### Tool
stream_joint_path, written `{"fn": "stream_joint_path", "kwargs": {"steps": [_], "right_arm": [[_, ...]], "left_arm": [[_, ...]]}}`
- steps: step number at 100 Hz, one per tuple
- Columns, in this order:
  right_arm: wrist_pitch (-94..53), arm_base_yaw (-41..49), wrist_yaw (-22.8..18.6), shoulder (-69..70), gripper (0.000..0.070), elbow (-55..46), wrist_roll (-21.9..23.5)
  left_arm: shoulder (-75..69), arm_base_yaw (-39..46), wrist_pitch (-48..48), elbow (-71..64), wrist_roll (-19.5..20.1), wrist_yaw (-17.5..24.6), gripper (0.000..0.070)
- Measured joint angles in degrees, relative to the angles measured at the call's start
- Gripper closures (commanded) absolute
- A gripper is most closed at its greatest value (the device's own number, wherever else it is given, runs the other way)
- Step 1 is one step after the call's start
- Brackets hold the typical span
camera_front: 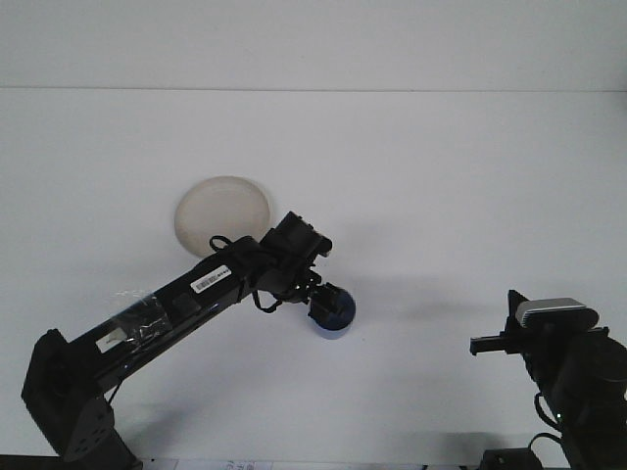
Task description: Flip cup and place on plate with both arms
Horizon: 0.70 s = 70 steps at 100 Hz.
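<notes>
My left pincer [315, 296] is right at the blue cup [334, 313], reaching in from the cup's left and slightly behind it. Pincer tip overlaps the cup's near-left rim in the front view; I can't tell whether the fingers are wide, narrow, or already on the wall, because the wrist body hides them.

Cup sits on the white counter [470, 196], roughly centre, mouth facing up as far as I can judge from the dark interior that shows. Long axis vertical, so the grab has to come across the rim or side wall, not along it.

Cream plate [223, 215] lies behind and left of the cup, well apart from it, partly behind my left forearm. So the carry goes back and left, across the line my left arm reaches in on.

Right pincer [478, 345] is parked well above the counter at the right edge, well apart from the cup, pointing left toward it. Its opening isn't readable either.

Left arm is clearly nearer. My read: close on the cup, lift, then bring the right arm in for the flip handover. Risk: nudging the cup sideways before the grip lands.
</notes>
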Motion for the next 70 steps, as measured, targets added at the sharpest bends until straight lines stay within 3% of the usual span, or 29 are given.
{"fn": "stream_joint_path", "kwargs": {"steps": [3, 18, 34, 52, 70], "right_arm": [[-0.02, 0.0, 0.0, 0.0, 0.07, 0.0, 0.0], [-0.15, 0.0, 0.0, 0.0, 0.07, 0.0, 0.0], [-0.63, 0.0, 0.0, 0.0, 0.07, 0.0, 0.0], [-0.63, 0.0, 0.0, 0.0, 0.07, 0.0, 0.0], [-0.63, 0.0, 0.0, 0.0, 0.07, 0.0, 0.0]], "left_arm": [[0.0, -0.2, 0.37, 0.0, 0.2, -0.28, 0.07], [0.02, -0.5, -0.94, 0.79, 1.2, -1.7, 0.0695], [0.04, 0.96, -7.74, 7.17, 3.96, -8.68, 0.0695], [0.04, 9.09, -13.44, 16.35, 6.36, -12.76, 0.0695], [-0.17, 19.69, -11.67, 19.43, 7.37, -16.55, 0.0695]]}}
